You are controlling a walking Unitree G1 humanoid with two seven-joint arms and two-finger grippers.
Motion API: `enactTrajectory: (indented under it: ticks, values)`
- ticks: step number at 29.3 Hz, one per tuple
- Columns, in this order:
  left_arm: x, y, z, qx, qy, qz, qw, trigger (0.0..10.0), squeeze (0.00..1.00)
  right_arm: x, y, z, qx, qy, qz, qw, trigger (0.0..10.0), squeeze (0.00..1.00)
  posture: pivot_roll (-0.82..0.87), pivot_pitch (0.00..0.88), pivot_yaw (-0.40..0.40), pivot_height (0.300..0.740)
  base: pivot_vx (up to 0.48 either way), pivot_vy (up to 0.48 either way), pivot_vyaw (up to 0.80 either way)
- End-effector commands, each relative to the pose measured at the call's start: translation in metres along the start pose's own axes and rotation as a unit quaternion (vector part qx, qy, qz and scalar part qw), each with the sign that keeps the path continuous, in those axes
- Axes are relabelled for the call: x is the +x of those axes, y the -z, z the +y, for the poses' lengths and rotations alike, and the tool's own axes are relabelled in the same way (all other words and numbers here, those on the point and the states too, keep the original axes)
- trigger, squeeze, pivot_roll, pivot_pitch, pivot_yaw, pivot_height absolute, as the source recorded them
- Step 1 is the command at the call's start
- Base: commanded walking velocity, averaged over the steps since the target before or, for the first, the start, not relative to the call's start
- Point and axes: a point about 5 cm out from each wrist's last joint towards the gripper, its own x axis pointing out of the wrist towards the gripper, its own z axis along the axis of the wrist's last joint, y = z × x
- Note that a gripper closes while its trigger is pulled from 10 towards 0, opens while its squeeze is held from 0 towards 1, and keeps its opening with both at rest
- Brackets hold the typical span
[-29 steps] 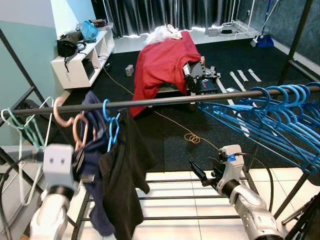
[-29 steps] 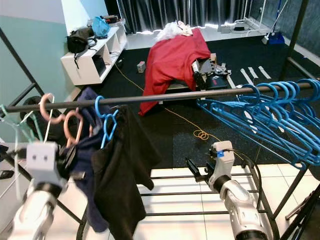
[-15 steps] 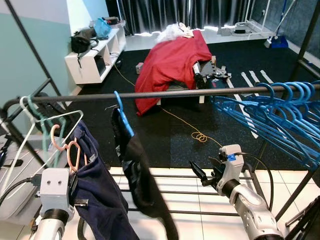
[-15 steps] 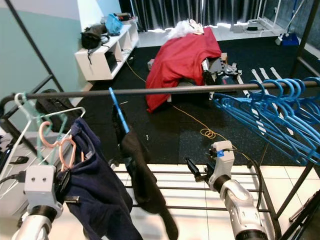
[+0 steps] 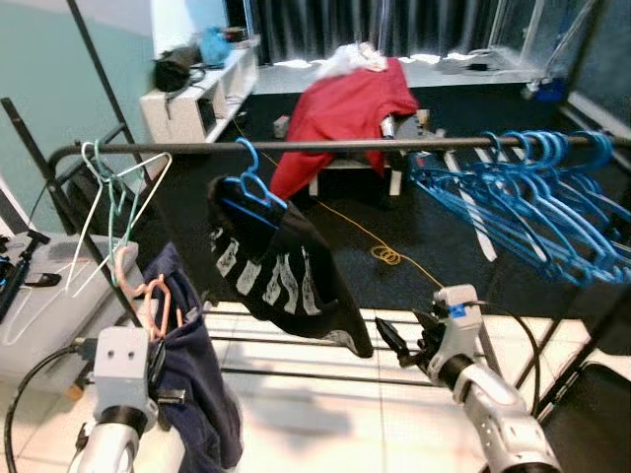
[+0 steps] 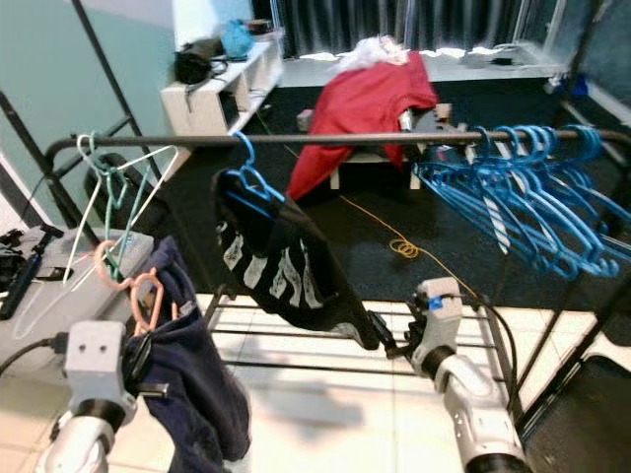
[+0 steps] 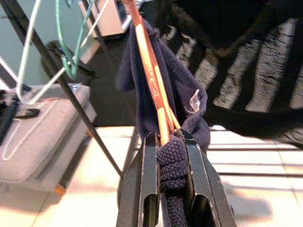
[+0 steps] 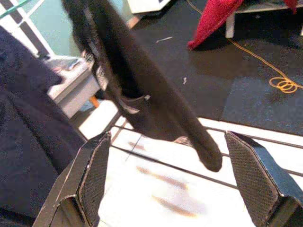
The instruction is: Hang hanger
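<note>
Tiles (image 5: 325, 414) spread below both end effectors in the eye views, black carpet (image 5: 394, 222) and a red cloth (image 5: 345, 108) beyond the rail (image 5: 345, 146). In the left wrist view, the left end effector (image 7: 173, 142) grips the pink hanger (image 7: 151, 71) with its navy garment (image 7: 184, 94), below the rail. In the right wrist view, the right end effector (image 8: 165, 170) is spread, holding nothing, beside the hanging black shirt (image 8: 132, 90).

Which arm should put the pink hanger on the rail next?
Left. Its gripper is already shut on the pink hanger carrying the navy garment, below the rail. The right gripper is open, holds nothing and sits further along, by the black shirt.
</note>
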Motion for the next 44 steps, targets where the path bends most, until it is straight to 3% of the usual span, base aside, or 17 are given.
enactTrajectory:
  ticks: [1, 4, 6, 7, 10, 11, 13, 15, 19, 25, 36, 37, 44]
  values:
    - [0.003, 0.0, -0.011, -0.032, 0.049, 0.011, 0.998, 10.0, 0.0, 0.003, 0.0, 0.004, 0.0, -0.007, 0.002, 1.0, 10.0, 0.0, -0.1, 0.0, 0.081, 0.731, 0.0, 0.0, 0.0]
    - [0.011, 0.0, -0.021, -0.082, 0.091, 0.021, 0.992, 10.0, 0.0, 0.005, 0.0, 0.006, 0.002, -0.009, 0.003, 1.0, 10.0, 0.0, -0.09, 0.0, 0.079, 0.731, 0.0, 0.0, 0.0]
    - [0.014, 0.0, -0.023, -0.087, 0.1, 0.022, 0.991, 10.0, 0.0, 0.006, 0.0, 0.007, 0.003, -0.01, 0.003, 1.0, 10.0, 0.0, -0.09, 0.0, 0.079, 0.731, 0.0, 0.0, 0.0]
    - [0.023, -0.001, -0.019, -0.093, 0.077, 0.016, 0.993, 10.0, 0.0, 0.007, 0.0, 0.009, 0.007, -0.012, 0.005, 1.0, 10.0, 0.0, -0.07, 0.0, 0.059, 0.731, 0.0, 0.0, 0.0]
    - [0.029, -0.004, -0.017, -0.074, 0.05, 0.005, 0.996, 10.0, 0.0, 0.007, -0.001, 0.01, 0.01, -0.015, 0.006, 1.0, 10.0, 0.0, -0.06, 0.0, 0.056, 0.731, 0.0, 0.0, 0.0]
    - [0.03, -0.007, -0.018, -0.054, 0.041, -0.004, 0.998, 10.0, 0.0, 0.007, -0.002, 0.012, 0.017, -0.026, 0.007, 1.0, 10.0, 0.0, -0.01, 0.0, 0.021, 0.731, 0.0, 0.0, 0.0]
    - [0.032, -0.009, -0.015, -0.052, 0.027, -0.005, 0.998, 10.0, 0.0, 0.008, -0.004, 0.013, 0.032, -0.035, 0.007, 0.999, 10.0, 0.0, 0.03, 0.0, 0.0, 0.731, 0.0, 0.0, 0.0]
    - [0.033, -0.01, -0.013, -0.053, 0.022, -0.003, 0.998, 10.0, 0.0, 0.009, -0.005, 0.012, 0.039, -0.039, 0.007, 0.998, 10.0, 0.0, 0.03, 0.0, -0.003, 0.731, 0.0, 0.0, 0.0]
    - [0.03, -0.011, -0.013, -0.01, 0.02, -0.005, 1.0, 10.0, 0.0, 0.012, -0.005, 0.018, 0.034, -0.058, 0.015, 0.998, 10.0, 0.0, 0.04, 0.0, -0.016, 0.731, 0.0, 0.0, 0.0]
    - [0.029, -0.009, -0.01, -0.016, 0.019, -0.002, 1.0, 10.0, 0.0, 0.011, -0.004, 0.021, 0.033, -0.062, 0.016, 0.997, 10.0, 0.0, 0.04, 0.0, -0.008, 0.731, 0.0, 0.0, 0.0]
    - [0.038, -0.009, -0.016, -0.068, 0.056, 0.006, 0.996, 10.0, 0.0, 0.01, -0.007, 0.015, 0.04, -0.049, 0.011, 0.998, 10.0, 0.0, 0.02, 0.0, 0.007, 0.731, 0.0, 0.0, 0.0]
    - [0.038, -0.013, -0.013, -0.094, 0.053, 0.003, 0.994, 10.0, 0.0, 0.011, -0.012, 0.017, 0.026, -0.047, 0.004, 0.999, 10.0, 0.0, 0.0, 0.0, 0.02, 0.731, 0.0, 0.0, 0.0]
    - [0.03, -0.026, -0.021, -0.112, 0.082, -0.01, 0.99, 10.0, 0.0, -0.003, -0.024, 0.014, 0.028, -0.042, -0.017, 0.999, 10.0, 0.0, -0.01, 0.0, 0.046, 0.731, 0.0, 0.0, 0.0]
